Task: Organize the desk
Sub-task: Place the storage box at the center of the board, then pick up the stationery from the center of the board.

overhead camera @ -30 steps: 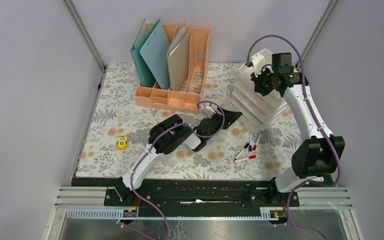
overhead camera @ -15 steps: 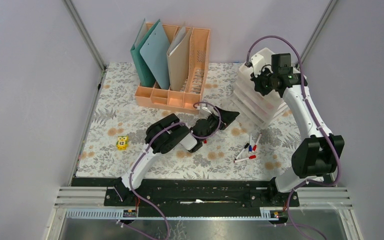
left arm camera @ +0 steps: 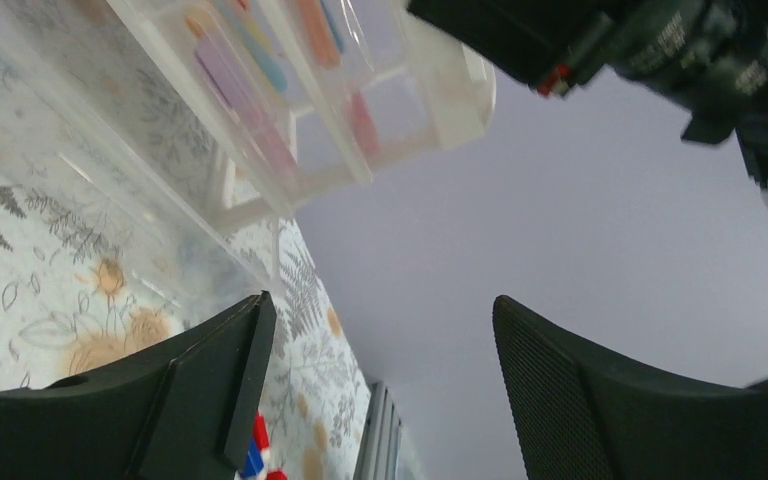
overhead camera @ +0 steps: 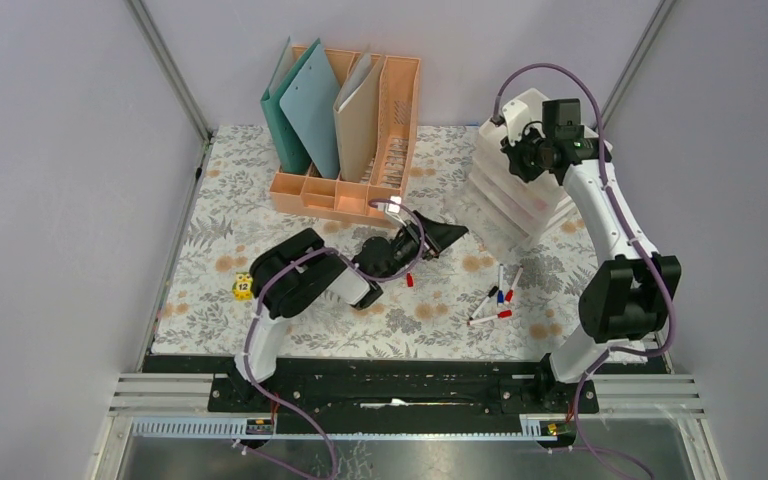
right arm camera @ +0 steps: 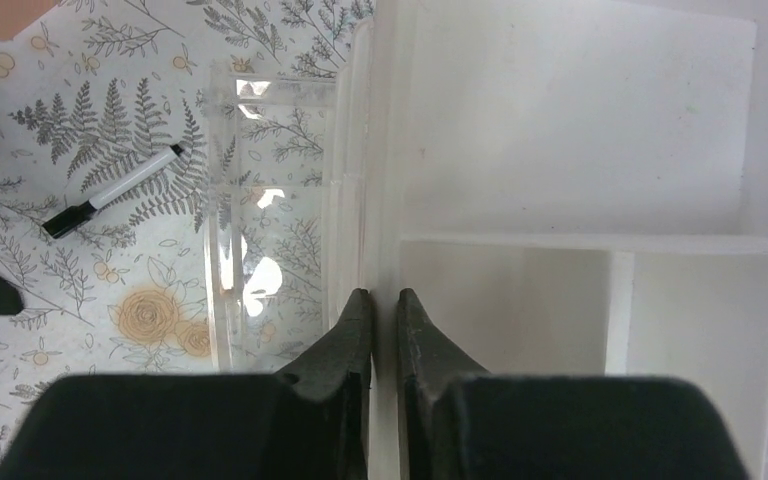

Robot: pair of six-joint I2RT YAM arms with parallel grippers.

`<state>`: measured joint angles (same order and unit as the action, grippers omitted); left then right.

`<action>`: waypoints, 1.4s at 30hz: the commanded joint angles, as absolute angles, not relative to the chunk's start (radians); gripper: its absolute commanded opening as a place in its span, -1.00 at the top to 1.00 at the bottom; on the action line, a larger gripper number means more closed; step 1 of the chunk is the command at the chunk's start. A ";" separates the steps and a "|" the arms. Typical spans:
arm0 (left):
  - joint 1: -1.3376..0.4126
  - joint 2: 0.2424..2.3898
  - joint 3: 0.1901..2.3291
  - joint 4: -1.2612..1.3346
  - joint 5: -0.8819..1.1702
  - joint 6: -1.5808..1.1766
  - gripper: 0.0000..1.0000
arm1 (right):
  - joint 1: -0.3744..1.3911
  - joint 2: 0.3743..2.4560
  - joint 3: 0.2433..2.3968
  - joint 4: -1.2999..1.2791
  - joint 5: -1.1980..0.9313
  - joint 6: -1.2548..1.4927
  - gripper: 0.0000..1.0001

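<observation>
Desk point(overhead camera: 260, 230), a large rectangular tabletop under a white-grey cloth printed with grey ferns and tan-orange flowers, fills the floor of the grey-walled booth ahead of both arm bases. At its far edge, left of the middle, stands a peach slotted plastic file rack point(overhead camera: 400, 100) holding two teal folders point(overhead camera: 300, 105) and a beige folder point(overhead camera: 358, 115), the teal ones leaning leftwards. A white plastic drawer unit with clear drawers point(overhead camera: 520, 195) sits in the far right corner; an upper drawer holds pastel pink, blue and orange pieces point(left arm camera: 250, 70), and a clear drawer point(right arm camera: 250, 220) juts from the front with the cloth showing through it. The left gripper point(left arm camera: 380, 310) hangs just in front of that unit, its jaws spread wide with nothing between them. The right gripper point(right arm camera: 382, 297) is over the unit's top edge, fingers drawn almost together with only a thin slit; whether they pinch anything I cannot tell. Several white markers with red, blue and black caps point(overhead camera: 495, 300) lie loose towards the near right corner, and a small yellow cube marked 12 point(overhead camera: 244, 287) rests near the left edge
</observation>
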<state>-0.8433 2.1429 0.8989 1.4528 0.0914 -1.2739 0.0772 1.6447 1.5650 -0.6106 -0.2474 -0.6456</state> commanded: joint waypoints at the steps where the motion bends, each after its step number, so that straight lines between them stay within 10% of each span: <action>1: -0.845 2.010 0.800 1.514 0.175 -1.156 -0.69 | 0.067 1.683 1.626 -0.557 -0.212 -0.677 0.71; 13: -0.961 1.576 0.625 0.926 -0.008 -0.645 -0.85 | 0.067 1.504 1.618 -0.588 -0.284 -0.640 -0.42; 23: -0.981 1.270 0.464 0.682 -0.308 -0.492 -0.97 | 0.067 1.311 1.543 -0.659 -0.494 -0.561 -0.98; 36: -0.902 1.066 0.279 0.645 -0.240 -0.629 -0.97 | 0.067 1.046 1.041 -0.534 -0.901 -0.411 -0.99; 42: -0.903 1.228 0.417 0.501 -0.268 -0.743 -0.63 | 0.067 1.035 0.958 -0.496 -0.840 -0.399 -0.99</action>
